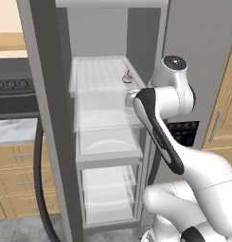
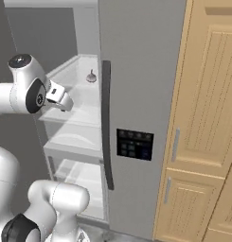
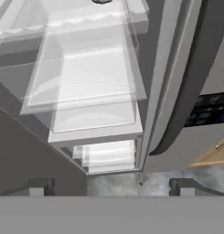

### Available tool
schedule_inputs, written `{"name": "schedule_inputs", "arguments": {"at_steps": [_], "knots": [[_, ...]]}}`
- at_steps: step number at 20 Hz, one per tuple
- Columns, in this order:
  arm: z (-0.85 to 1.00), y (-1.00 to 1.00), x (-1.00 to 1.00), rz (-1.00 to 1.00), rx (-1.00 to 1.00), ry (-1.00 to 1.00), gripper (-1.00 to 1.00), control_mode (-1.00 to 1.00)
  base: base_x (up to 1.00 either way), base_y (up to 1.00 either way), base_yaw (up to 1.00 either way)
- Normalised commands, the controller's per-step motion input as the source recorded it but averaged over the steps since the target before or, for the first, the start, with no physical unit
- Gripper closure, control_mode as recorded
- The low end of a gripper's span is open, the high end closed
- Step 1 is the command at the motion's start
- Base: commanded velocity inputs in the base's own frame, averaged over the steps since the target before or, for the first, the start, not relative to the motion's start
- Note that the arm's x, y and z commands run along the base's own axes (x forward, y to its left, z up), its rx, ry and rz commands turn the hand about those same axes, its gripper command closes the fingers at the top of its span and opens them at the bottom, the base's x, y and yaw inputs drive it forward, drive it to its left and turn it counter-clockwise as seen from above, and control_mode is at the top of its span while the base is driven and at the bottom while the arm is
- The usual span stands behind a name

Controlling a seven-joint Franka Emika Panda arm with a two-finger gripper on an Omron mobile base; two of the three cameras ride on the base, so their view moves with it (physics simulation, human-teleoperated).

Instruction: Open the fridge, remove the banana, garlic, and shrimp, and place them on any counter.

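Fridge [image 1: 51, 118] has its left door swung wide, white shelves exposed; the right door with the black control panel [image 2: 134, 144] is shut, its long dark handle [image 2: 106, 127] running vertically. Garlic [image 1: 127, 77] sits on the upper shelf [image 1: 101, 78] near the right-hand front corner, stem pointing up, so its long axis is roughly vertical; seen also in the right base view [image 2: 91, 77] as a small bulb resting upright. It sits near the shelf's front, so a reach from the open side looks feasible. Banana and shrimp are not made out on the shelves visible here. Gripper [image 3: 111, 185] is open wide and empty, finger tips [image 3: 36, 186] well apart in the hand view, aimed down across the shelf fronts toward the lower shelves and floor. In the left base view the hand [image 1: 132, 98] hangs just below and in front of the garlic's shelf edge, not touching it. Judgement: door-opening step looks done; the arm appears staged for the garlic, and would need to lift and tilt the hand toward the upper shelf. Risk: clipping the shelf lip, or knocking the bulb over.
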Motion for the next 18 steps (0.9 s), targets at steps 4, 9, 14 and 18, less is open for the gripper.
{"name": "schedule_inputs", "arguments": {"at_steps": [4, 9, 14, 18], "knots": [[0.00, 0.00, 0.00, 0.00, 0.00, 0.00, -1.00, 1.00, 0.89, 0.00, 0.00], [0.08, 0.12, 0.00, 0.00, -0.04, 0.00, -1.00, -1.00, 0.33, 0.06, 0.00], [0.66, 0.40, -0.06, 0.00, -0.26, -0.14, -1.00, -1.00, 0.00, 0.00, 0.00], [0.39, 0.12, 0.52, -0.03, -0.21, -0.01, -1.00, -1.00, 0.00, 0.00, 0.00]]}}
